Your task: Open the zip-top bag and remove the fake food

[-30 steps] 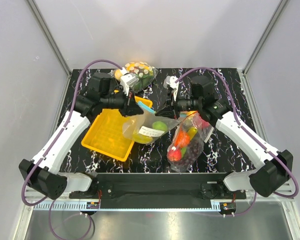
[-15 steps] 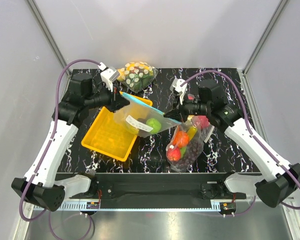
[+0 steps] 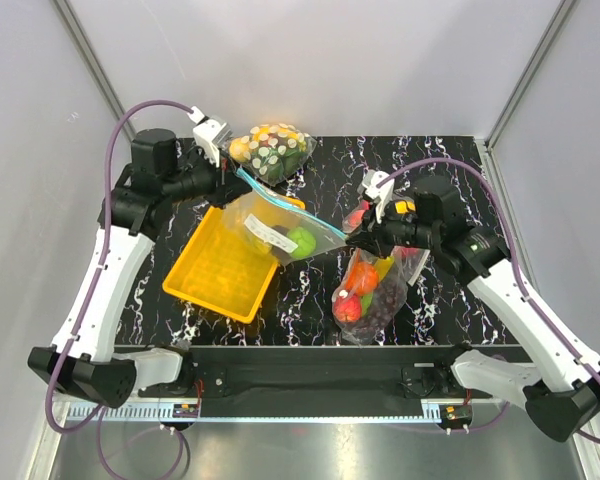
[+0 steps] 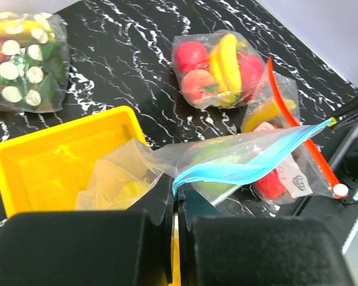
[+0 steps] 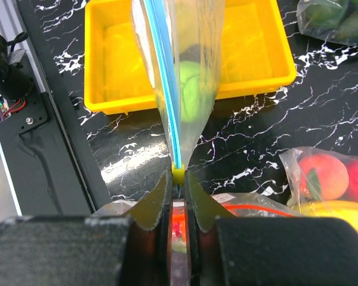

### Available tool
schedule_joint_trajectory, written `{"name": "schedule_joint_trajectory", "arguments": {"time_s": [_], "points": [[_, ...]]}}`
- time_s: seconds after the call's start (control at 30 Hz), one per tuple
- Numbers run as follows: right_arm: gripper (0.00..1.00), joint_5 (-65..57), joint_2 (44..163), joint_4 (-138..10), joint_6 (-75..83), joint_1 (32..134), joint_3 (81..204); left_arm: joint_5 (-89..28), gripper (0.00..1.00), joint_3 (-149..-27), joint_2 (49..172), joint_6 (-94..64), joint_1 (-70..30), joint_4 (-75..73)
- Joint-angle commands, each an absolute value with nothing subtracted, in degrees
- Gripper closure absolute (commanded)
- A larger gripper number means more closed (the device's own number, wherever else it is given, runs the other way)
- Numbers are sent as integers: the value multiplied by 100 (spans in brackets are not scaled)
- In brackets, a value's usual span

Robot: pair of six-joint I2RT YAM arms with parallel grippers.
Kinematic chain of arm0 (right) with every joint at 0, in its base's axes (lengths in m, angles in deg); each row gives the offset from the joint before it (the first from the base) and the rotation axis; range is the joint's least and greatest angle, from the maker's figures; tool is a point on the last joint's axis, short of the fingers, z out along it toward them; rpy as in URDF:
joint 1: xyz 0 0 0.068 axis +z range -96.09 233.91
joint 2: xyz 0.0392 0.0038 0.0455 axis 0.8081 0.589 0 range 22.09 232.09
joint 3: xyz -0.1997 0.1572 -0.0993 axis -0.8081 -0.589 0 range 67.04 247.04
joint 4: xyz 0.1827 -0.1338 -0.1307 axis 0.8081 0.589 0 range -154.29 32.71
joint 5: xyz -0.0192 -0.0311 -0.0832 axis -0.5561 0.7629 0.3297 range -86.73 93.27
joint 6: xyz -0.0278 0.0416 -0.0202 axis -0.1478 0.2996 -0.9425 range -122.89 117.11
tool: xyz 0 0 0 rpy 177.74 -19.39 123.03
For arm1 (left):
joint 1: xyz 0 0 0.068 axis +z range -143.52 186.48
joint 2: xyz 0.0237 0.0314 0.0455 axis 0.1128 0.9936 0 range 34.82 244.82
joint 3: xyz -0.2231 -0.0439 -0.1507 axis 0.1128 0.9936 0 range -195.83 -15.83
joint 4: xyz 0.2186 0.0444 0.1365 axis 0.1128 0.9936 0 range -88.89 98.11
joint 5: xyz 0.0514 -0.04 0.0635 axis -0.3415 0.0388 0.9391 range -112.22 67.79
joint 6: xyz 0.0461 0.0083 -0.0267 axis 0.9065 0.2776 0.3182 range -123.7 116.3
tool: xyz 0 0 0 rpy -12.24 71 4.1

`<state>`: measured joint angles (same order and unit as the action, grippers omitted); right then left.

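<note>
Pinched fully shut with the left tool [image 3: 230,181] on the upper-left end of the blue strip of the zip-top bag [image 3: 280,225]. Clamped just as tightly with the right tool [image 3: 357,228] on the small yellow-green tab at the strip's other end, right of centre. Stretched taut between both, sagging over the right edge of the yellow tray [image 3: 215,270]; contact with it unclear. Inside, the fake food [image 3: 301,241]: a green ball, plus something yellowish. Just below the right tool, on the tabletop [image 3: 450,280], a larger bag [image 3: 370,290] of red and orange fruit and grapes. At top centre, a dotted bag [image 3: 270,150].
</note>
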<state>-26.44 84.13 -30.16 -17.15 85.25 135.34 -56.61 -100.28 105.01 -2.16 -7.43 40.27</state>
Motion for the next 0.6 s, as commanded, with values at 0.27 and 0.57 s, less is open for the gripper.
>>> {"name": "schedule_joint_trajectory", "arguments": {"time_s": [0.27,0.57], "points": [[60,-2301,7974,-2571,-967,8459,13848,-6711,100,-10741,10961,-80,-653,3653],[26,-2195,8878,-2404,-325,8450,15456,-7117,100,-11032,11427,-71,-1444,3987]]}}
